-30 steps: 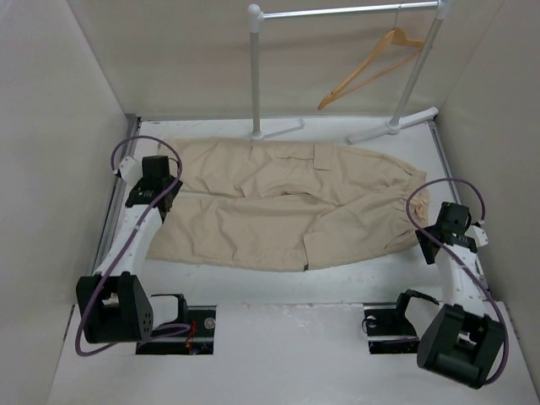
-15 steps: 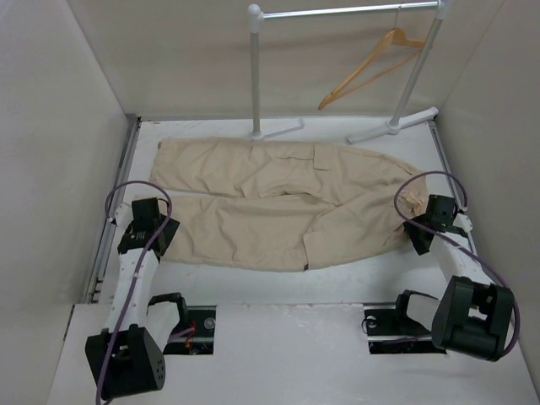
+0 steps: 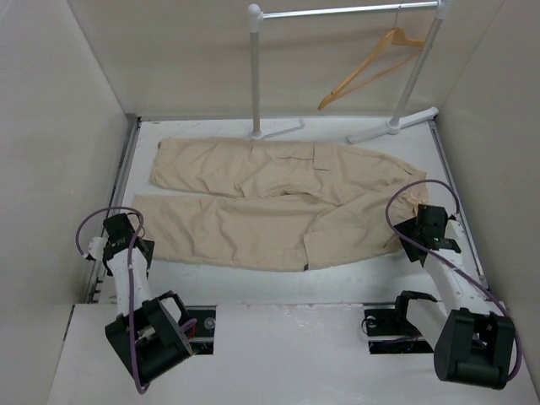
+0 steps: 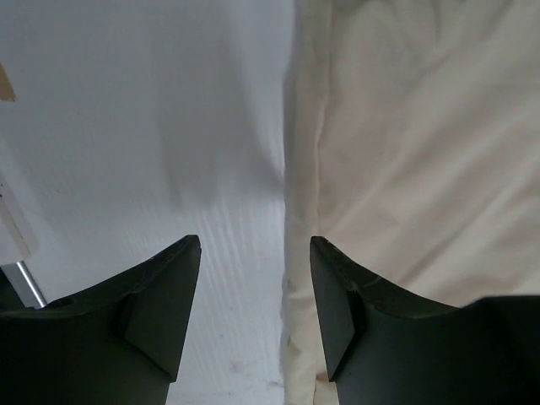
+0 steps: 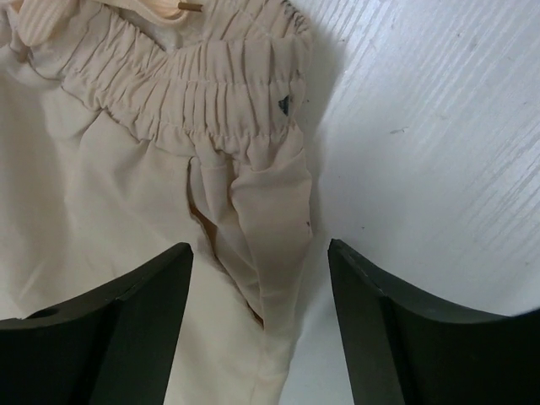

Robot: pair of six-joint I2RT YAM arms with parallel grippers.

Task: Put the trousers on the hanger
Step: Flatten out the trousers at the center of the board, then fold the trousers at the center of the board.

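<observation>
The beige trousers (image 3: 270, 202) lie flat across the white table, legs to the left and elastic waistband to the right. The wooden hanger (image 3: 371, 66) hangs tilted on the rack at the back right. My left gripper (image 3: 128, 229) is open and low at the near leg's hem. In the left wrist view (image 4: 255, 245) the hem edge (image 4: 304, 169) runs between my fingers. My right gripper (image 3: 419, 224) is open at the waistband's near corner. In the right wrist view (image 5: 260, 249) a fold of cloth (image 5: 270, 211) below the gathered waistband (image 5: 219, 93) lies between my fingers.
A white metal rack (image 3: 337, 11) stands at the back, its feet (image 3: 278, 129) on the table just beyond the trousers. Tall pale walls close in the left and right sides. Bare white table (image 3: 253, 278) shows between the trousers and the arm bases.
My left gripper has drawn back from the far leg's end toward the near left, down to the near leg's hem. My right gripper has moved a little left, onto the waistband corner.
</observation>
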